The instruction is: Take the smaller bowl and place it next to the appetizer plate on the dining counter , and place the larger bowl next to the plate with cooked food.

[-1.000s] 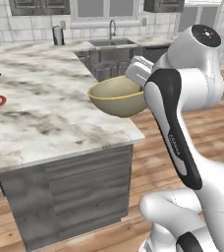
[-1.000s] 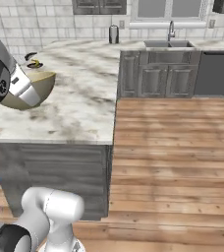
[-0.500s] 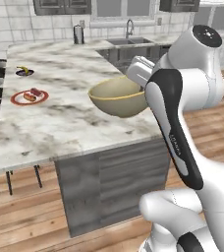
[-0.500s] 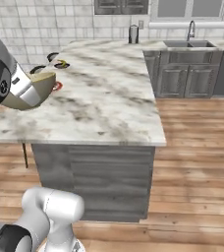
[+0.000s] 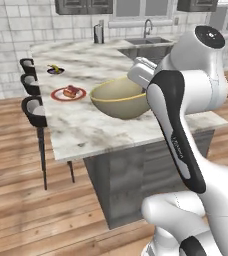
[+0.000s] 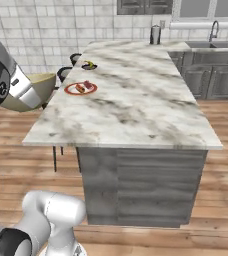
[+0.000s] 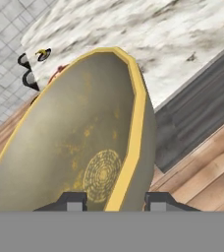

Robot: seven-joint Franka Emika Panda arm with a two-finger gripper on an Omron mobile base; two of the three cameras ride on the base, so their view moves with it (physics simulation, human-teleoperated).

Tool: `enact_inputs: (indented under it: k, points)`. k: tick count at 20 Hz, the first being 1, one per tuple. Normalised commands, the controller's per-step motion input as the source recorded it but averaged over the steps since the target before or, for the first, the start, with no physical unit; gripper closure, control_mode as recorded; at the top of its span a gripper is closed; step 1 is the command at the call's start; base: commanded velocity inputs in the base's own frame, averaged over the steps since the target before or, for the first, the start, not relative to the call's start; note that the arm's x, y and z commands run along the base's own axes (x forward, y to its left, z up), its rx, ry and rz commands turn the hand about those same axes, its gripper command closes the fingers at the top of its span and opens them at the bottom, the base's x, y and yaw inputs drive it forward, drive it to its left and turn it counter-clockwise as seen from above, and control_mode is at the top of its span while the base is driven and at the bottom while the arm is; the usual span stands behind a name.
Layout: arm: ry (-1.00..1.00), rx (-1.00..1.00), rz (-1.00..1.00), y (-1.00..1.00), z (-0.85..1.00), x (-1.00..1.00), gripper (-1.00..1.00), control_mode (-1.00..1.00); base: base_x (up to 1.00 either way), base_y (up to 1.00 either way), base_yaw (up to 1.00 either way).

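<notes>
**Hand view: big bowl pinched by its rim, carried beside the island**

Hand view shows the gripper straddling the yellowish rim of the larger bowl, one fingertip inside the wall and the other outside, so the claw is pinched onto the rim. From the left base view the bowl hangs in the air in front of the arm, held over or just off the near side of the dining counter; which of the two cannot be told. The right base view puts it off the counter's left edge.

Handling, as a judgement: the bowl looks like stiff glazed ceramic, fairly heavy for its width, smooth and likely slippery. A rim pinch on one side leaves the weight hanging away from the fingers, so it may swing or slip if moved sharply; slow motion and a low, gentle set-down suit it.

Being round, the bowl has no long axis across its mouth. Its opening faces up in the left base view, roughly level, with the held edge toward the arm.

The plate with cooked food sits further along the counter, well apart from the bowl, and the appetizer plate lies beyond it near the stools. The marble just beside the red-rimmed plate is the likely spot for the bowl.
</notes>
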Motion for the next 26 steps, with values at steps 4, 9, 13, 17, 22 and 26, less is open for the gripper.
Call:
enact_inputs:
  k: [4,9,13,17,22,26]
  points:
    - [0.00,0.00,0.00,0.00,0.00,0.00,1.00,1.00,0.00,0.61,-0.09]
    - [0.00,0.00,0.00,0.00,0.00,0.00,1.00,1.00,0.01,0.51,-0.21]
    - [0.00,0.00,0.00,0.00,0.00,0.00,1.00,1.00,0.15,0.61,-0.32]
    - [0.00,0.00,0.00,0.00,0.00,0.00,1.00,1.00,0.13,0.80,-0.36]
    - [0.00,0.00,0.00,0.00,0.00,0.00,1.00,1.00,0.04,0.96,-0.35]
    - [0.00,0.00,0.00,0.00,0.00,0.00,1.00,1.00,0.03,1.00,-0.32]
